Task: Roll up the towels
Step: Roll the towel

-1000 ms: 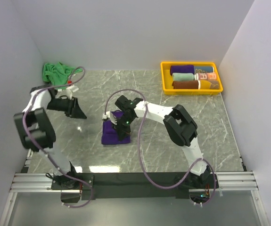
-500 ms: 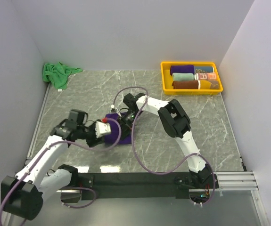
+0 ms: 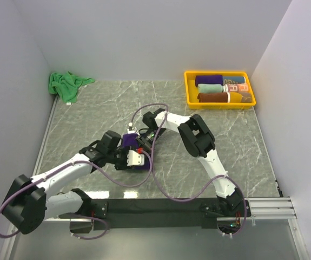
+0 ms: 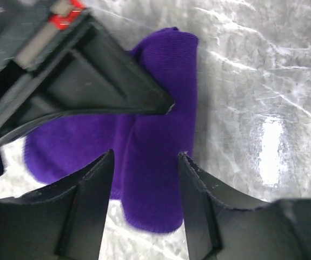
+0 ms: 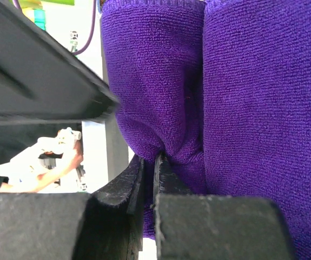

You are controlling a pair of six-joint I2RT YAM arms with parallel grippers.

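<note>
A: Towels, from the left?
B: Far-left corner holds the green towel (image 3: 64,84), bunched; the purple towel (image 4: 166,81) lies mid-table, partly rolled.
A: Grippers?
B: Jaws of the left gripper (image 4: 146,157) stand parted, straddling the roll's end. The right gripper (image 5: 148,160) is closed, pinching a purple fold. At far right sits the yellow tray (image 3: 190,91).

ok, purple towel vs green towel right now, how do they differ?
The purple towel lies mid-table, looking partly rolled; the green towel sits crumpled in the far left corner. The right gripper is shut on the purple towel and the open left gripper straddles it; nothing touches the green towel. Both are soft cloth.
</note>
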